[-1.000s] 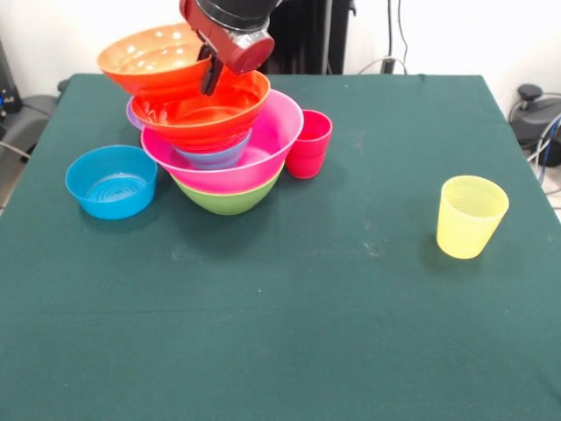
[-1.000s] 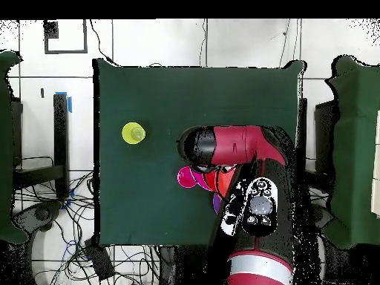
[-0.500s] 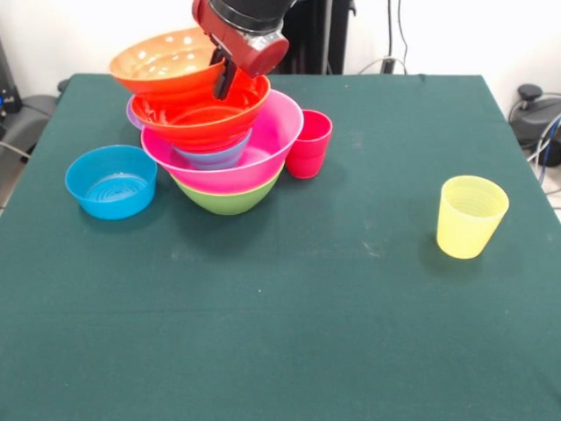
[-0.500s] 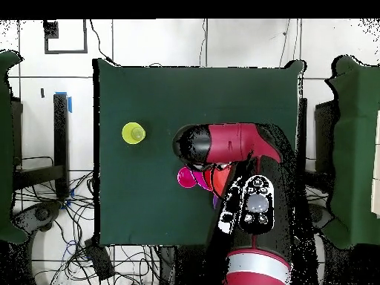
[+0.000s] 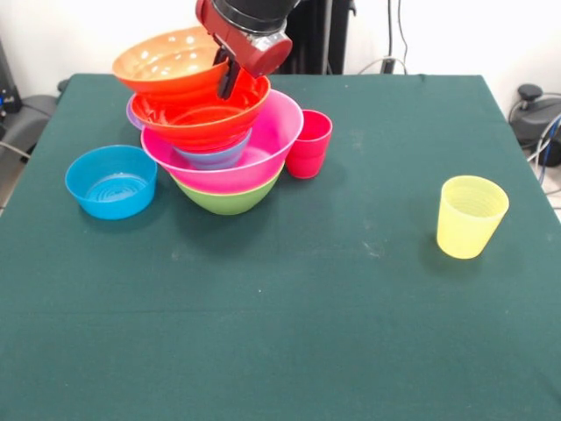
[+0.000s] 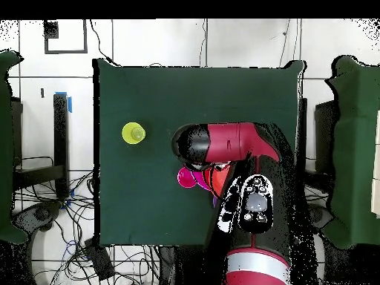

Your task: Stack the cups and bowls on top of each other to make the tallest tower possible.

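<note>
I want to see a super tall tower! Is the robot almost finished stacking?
Not yet. Done: the tower has the green bowl at the bottom, then the big pink bowl, a purple-blue bowl and an orange bowl. In hand: the end effector grips the rim of a second orange bowl, tilted above the stack. Left: the blue bowl, red cup and yellow cup stand on the table.

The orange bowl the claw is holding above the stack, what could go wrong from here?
1. The held orange bowl hangs tilted and off-centre, toward one side of the tower; released so, it may slide off.
2. The claw sits just over the rim of the second orange bowl, so a downward push could tip the stack.
3. The red cup stands against the pink bowl and could be knocked over.
</note>
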Motion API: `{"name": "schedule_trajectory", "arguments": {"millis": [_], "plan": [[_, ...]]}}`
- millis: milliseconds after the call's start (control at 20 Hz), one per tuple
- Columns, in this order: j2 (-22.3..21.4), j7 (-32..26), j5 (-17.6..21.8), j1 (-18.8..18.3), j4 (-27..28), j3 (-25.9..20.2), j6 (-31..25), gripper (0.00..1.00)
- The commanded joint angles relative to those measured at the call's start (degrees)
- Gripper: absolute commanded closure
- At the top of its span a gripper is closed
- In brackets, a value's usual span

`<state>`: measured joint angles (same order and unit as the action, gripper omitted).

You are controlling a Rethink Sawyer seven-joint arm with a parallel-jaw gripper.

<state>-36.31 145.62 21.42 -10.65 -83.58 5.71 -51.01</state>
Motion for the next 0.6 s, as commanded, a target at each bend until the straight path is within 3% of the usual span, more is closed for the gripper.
{"name": "schedule_trajectory", "arguments": {"millis": [50, 600], "plan": [[2.5, -8.0, 0.6, 0.4, 2.1, -6.1, -4.8, 1.00], [3.6, -5.5, 0.1, 1.4, 2.2, -6.3, -3.0, 1.00]]}}
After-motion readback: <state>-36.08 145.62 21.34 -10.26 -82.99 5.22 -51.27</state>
